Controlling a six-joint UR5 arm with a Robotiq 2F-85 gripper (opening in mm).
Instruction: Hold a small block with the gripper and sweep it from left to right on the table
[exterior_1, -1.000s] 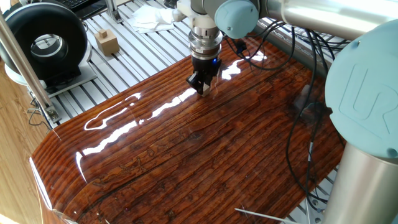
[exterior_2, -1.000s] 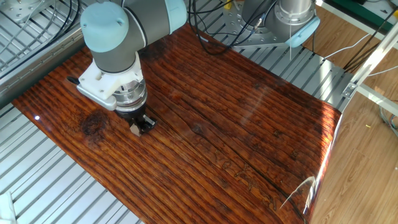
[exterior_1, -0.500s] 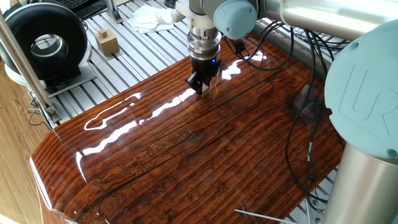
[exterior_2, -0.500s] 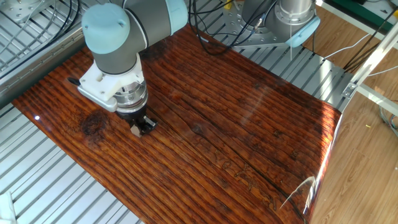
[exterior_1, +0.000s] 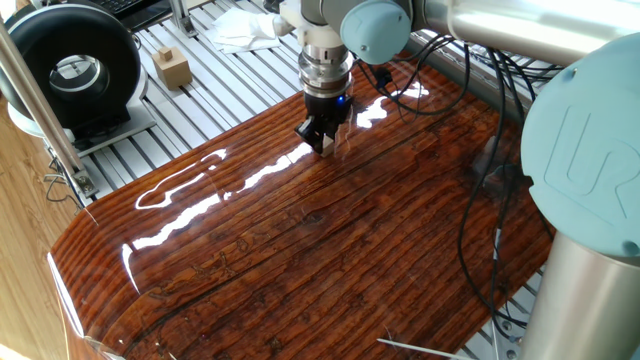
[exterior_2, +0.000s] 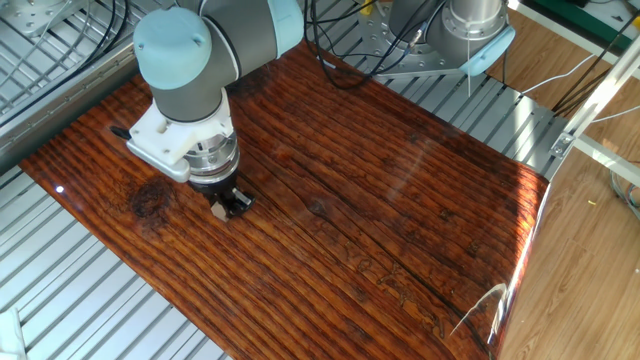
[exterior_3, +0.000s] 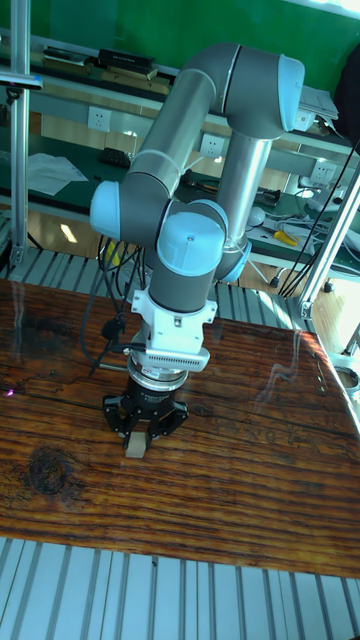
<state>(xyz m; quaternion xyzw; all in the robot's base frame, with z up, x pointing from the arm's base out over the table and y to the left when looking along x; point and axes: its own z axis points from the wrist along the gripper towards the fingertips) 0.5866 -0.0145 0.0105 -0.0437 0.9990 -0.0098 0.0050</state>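
Observation:
The small block (exterior_3: 133, 448) is a tiny pale beige cube pinched between the black fingers and resting down on the table (exterior_3: 250, 480). My gripper (exterior_3: 135, 440) is shut on it and points straight down from the silver wrist. In the other fixed view the small block (exterior_2: 218, 211) peeks out under the gripper (exterior_2: 224, 206) near the table's (exterior_2: 380, 200) left part. In one fixed view the gripper (exterior_1: 322, 143) stands at the far edge of the table (exterior_1: 300, 250), and the block is barely visible at its tips.
A larger tan wooden block (exterior_1: 172, 67) sits on the ribbed aluminium frame beyond the table, near a black round device (exterior_1: 75, 70). White cloth (exterior_1: 240, 30) lies behind the arm. Black cables (exterior_1: 480, 180) hang along the table's right side by the arm's base (exterior_1: 590, 200).
The gripper with the block has shifted slightly along the table: a little leftward in one fixed view, a little rightward in the other fixed view. It stays shut.

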